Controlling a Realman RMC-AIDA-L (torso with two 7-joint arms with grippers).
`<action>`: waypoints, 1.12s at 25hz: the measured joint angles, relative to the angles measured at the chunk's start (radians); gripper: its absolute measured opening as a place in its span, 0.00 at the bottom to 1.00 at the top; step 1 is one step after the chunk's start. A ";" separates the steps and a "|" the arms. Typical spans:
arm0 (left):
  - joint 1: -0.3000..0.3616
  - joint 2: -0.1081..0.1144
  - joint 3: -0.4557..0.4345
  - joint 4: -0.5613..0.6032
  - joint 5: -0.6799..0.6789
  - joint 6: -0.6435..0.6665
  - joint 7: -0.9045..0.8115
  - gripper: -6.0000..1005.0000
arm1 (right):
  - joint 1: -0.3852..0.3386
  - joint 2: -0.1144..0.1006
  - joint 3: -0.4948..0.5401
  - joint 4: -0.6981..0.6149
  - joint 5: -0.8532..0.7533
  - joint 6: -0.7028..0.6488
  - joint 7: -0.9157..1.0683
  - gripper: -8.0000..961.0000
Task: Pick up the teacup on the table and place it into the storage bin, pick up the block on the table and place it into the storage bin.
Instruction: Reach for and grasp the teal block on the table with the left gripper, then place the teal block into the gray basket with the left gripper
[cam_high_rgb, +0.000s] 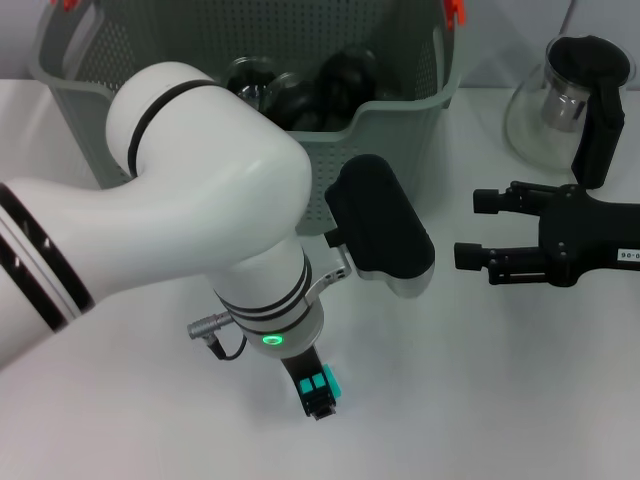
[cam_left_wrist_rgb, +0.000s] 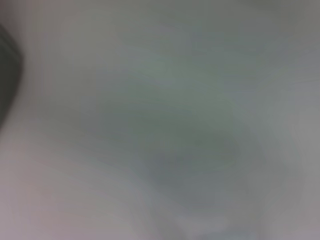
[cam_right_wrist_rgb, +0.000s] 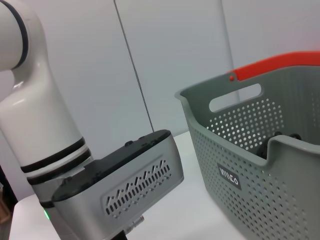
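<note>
2 arms: left gripper (cam_high_rgb: 318, 398) low over table (cam_high_rgb: 480, 400), jaws possibly pinching block; right gripper (cam_high_rgb: 480, 230) spread.

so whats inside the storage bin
In the head view the storage bin holds several dark, glossy rounded items, some with glass-like shine. The left arm covers the bin's near left part, so anything there, and whether the teacup is among them, cannot be seen.
</note>
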 joint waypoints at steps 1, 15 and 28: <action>0.000 0.000 0.000 0.000 -0.001 0.000 0.001 0.56 | 0.000 0.000 0.000 0.000 0.000 0.000 0.000 0.97; 0.012 0.001 -0.113 0.157 0.002 0.141 0.053 0.42 | -0.002 0.000 0.000 -0.004 0.000 -0.006 0.001 0.97; 0.045 0.020 -0.900 0.366 -0.185 0.063 0.320 0.45 | -0.003 -0.003 0.014 -0.013 -0.002 -0.048 -0.002 0.97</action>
